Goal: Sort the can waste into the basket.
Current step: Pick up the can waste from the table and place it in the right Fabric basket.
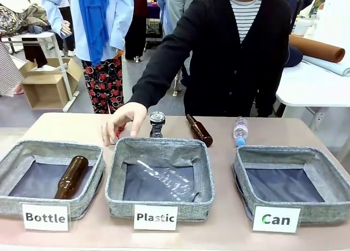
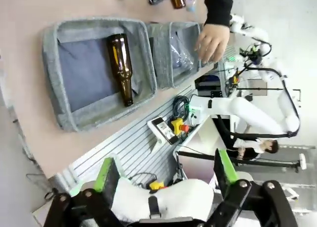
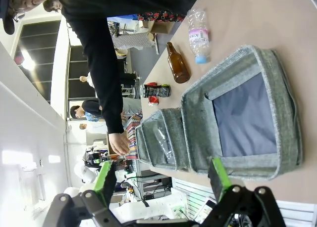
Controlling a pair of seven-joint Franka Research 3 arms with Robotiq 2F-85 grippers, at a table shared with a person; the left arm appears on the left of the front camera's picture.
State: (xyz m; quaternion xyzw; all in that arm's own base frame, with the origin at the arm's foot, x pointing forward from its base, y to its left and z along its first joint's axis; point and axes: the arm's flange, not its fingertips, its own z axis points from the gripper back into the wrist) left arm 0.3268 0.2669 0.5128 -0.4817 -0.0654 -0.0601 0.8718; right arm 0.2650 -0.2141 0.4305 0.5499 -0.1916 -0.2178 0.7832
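Two squashed cans sit on the bench (image 1: 65,128), behind the row of three baskets. The red can (image 1: 119,132) is near the far left corner of the Plastic basket (image 1: 194,210). A person's hand (image 1: 123,118) reaches down over it. The dark can (image 1: 157,124) with the silver top stands up just beside the hand.

Both cans are outside the Can basket (image 1: 322,210), which is at the robot's right end of the row, well apart from them. A brown bottle (image 1: 199,130) and a clear bottle (image 1: 240,132) lie on the bench to the right of the dark can.

A second brown bottle (image 1: 71,177) lies in the Bottle basket (image 1: 82,207). A flat clear bottle (image 1: 167,180) lies in the Plastic basket.

The left jaws are wide apart, with their green pads (image 2: 106,170) far from each other, and they hold nothing. The right jaws are wide apart too and hold nothing.
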